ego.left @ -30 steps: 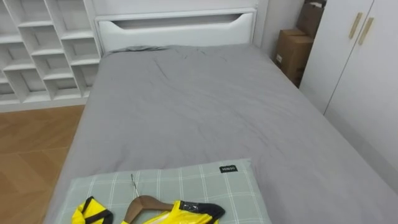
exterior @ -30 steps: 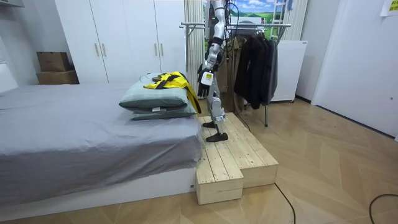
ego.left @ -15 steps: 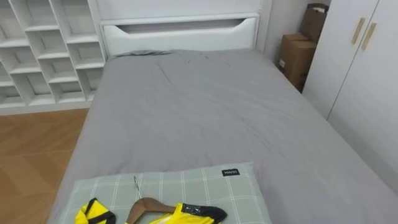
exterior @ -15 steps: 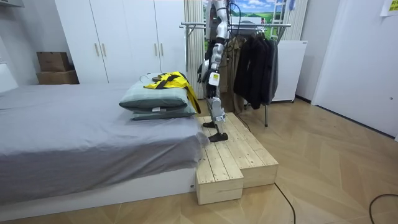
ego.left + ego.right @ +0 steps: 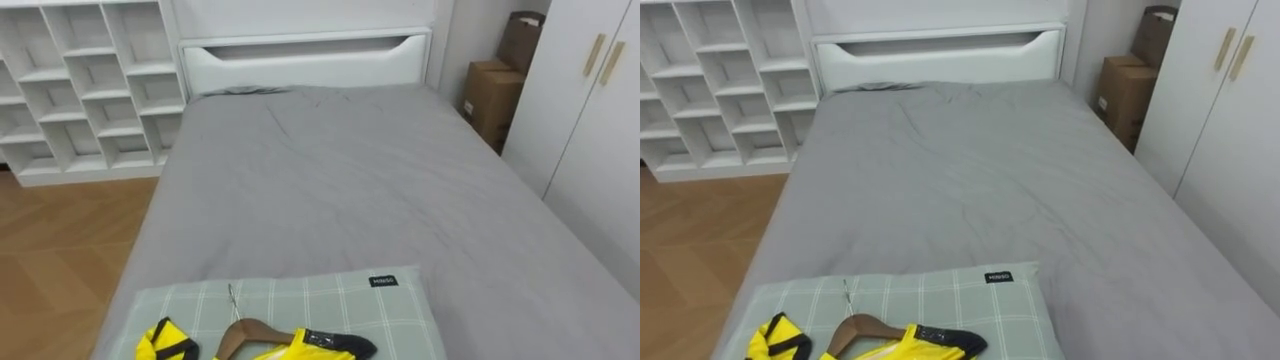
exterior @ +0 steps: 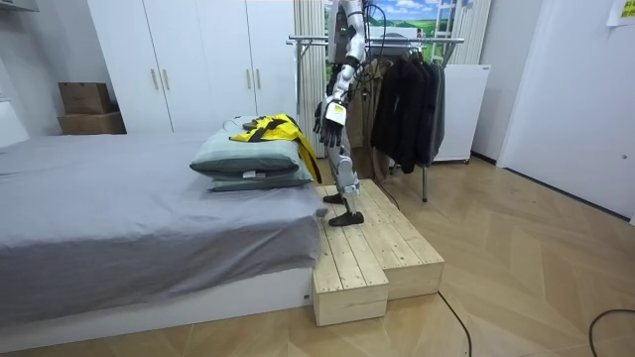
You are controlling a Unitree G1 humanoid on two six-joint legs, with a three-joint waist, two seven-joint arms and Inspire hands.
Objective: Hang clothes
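Yellow with black trim, the garment (image 5: 283, 350) is being carried by the green checked pillow (image 5: 300, 300). It is draped over a wooden hanger (image 5: 245, 332), whose thin metal hook is pointing across the pillow toward the far end of the bed. In the room view one edge of the garment is hanging down over the pillow's end. The pillow is being supported by a second pillow (image 6: 260, 182) beneath it, and both are being borne by the foot of the grey bed (image 5: 340, 180).

Far beyond the pillow, a white headboard (image 5: 305, 60) is closing off the bed. Beyond the pillow and to its left, a white shelf unit (image 5: 80, 90) is set against the wall. To its right are cardboard boxes (image 5: 490, 95) and a white wardrobe (image 5: 600, 120).

In the room view the robot is being carried by a wooden platform (image 6: 372, 248) just beside the pillow, and it is facing the pillow. The left robot hand (image 6: 329, 112) is being held in the air near the pillow's end, close to the garment. It is released, not clenched. On the robot's side away from the pillow, dark clothes (image 6: 407, 104) are being held by a clothes rack (image 6: 397, 42).
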